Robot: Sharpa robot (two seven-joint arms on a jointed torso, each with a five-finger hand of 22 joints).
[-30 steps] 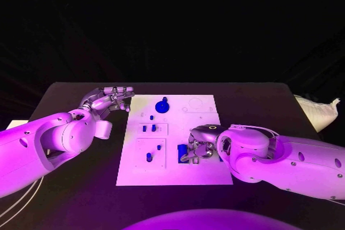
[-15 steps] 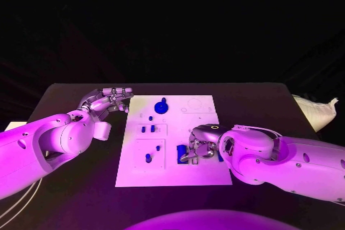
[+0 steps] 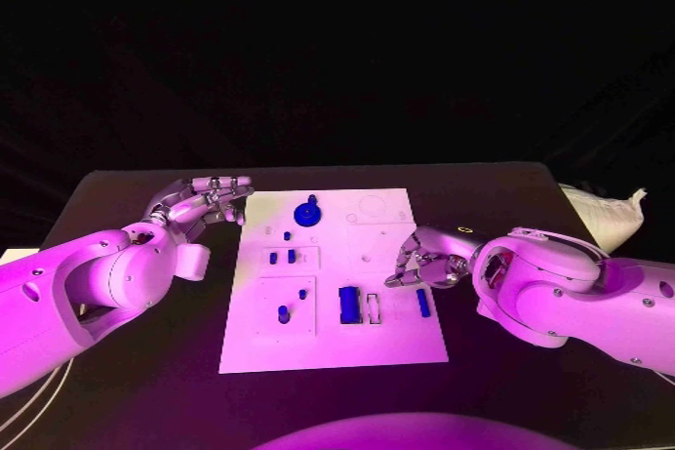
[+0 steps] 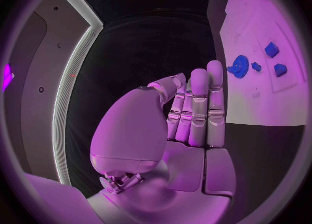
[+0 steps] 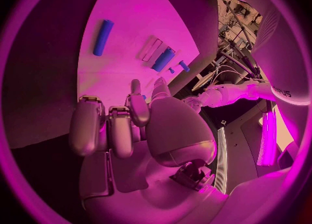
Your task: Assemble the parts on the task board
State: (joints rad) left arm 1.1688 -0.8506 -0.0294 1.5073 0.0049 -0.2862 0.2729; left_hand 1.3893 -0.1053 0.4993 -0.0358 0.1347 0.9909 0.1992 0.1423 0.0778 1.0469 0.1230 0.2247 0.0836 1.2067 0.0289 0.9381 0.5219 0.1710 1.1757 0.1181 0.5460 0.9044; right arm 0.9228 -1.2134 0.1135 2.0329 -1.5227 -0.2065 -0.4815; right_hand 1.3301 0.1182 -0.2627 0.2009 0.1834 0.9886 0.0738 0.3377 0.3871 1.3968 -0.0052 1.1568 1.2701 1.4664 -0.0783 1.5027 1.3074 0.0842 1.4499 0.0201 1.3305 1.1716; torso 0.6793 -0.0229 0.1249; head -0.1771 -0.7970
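You have a black table (image 3: 140, 372) under a dark, unlit backdrop, with a crumpled white bag (image 3: 605, 211) at its far right edge. The white task board (image 3: 337, 347) lies flat in the middle, carrying small blue parts: a round gear-like piece (image 3: 308, 214) near its far edge, small pegs (image 3: 282, 257) left of centre, and a thick blue bar (image 3: 347, 304) and a thinner bar (image 3: 423, 303) toward the near right. Your right hand (image 3: 426, 263) sits over the board's right edge just beyond the thinner bar, fingers curled in with nothing in them, while your left hand (image 3: 204, 201) hangs off the board's far left corner, fingers straight, side by side and empty.
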